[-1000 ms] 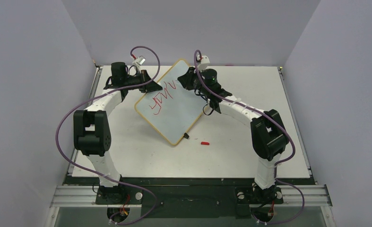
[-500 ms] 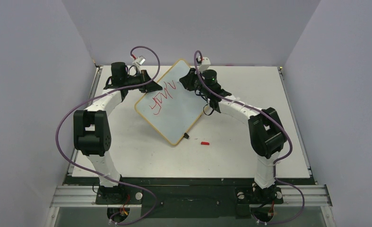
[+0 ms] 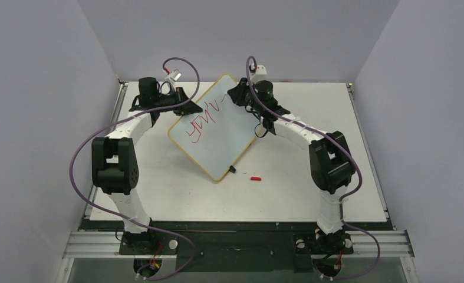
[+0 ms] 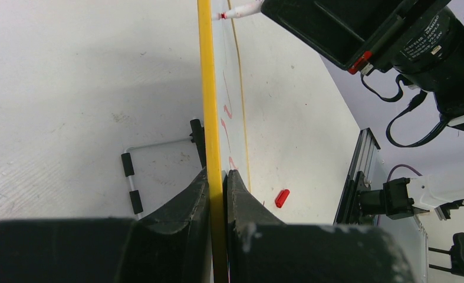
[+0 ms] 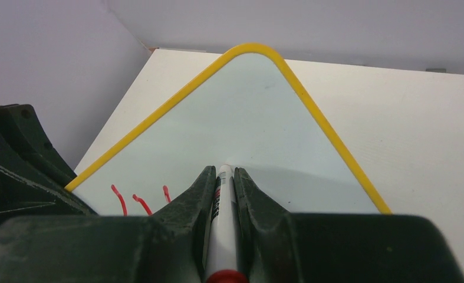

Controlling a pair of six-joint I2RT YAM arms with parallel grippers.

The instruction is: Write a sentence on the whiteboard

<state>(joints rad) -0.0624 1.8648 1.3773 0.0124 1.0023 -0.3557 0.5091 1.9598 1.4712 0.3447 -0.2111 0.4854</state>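
The whiteboard [image 3: 217, 141], white with a yellow frame, is tilted up off the table. My left gripper [image 3: 193, 109] is shut on its left edge. In the left wrist view the yellow frame [image 4: 209, 88] runs between the fingers of the left gripper [image 4: 219, 174]. Red strokes of the sentence [image 3: 201, 125] cross the board's upper half. My right gripper [image 3: 238, 94] is shut on a white marker [image 5: 223, 224] with a red end. The marker's tip [image 4: 241, 10] touches the board near its far corner. The right gripper [image 5: 225, 171] points at the board face [image 5: 247, 112], with red strokes [image 5: 138, 200] to its left.
A red marker cap [image 3: 255, 178] lies on the table near the board's lower corner, also visible as the cap [image 4: 282, 198]. A black clip [image 3: 232, 169] sits on the board's lower edge. A wire stand with black sleeves [image 4: 132, 177] lies behind the board. Grey walls enclose the table.
My right gripper and the marker have moved a little toward the board's far corner. A short red stroke has been added to the writing. The left gripper and the board have not moved.
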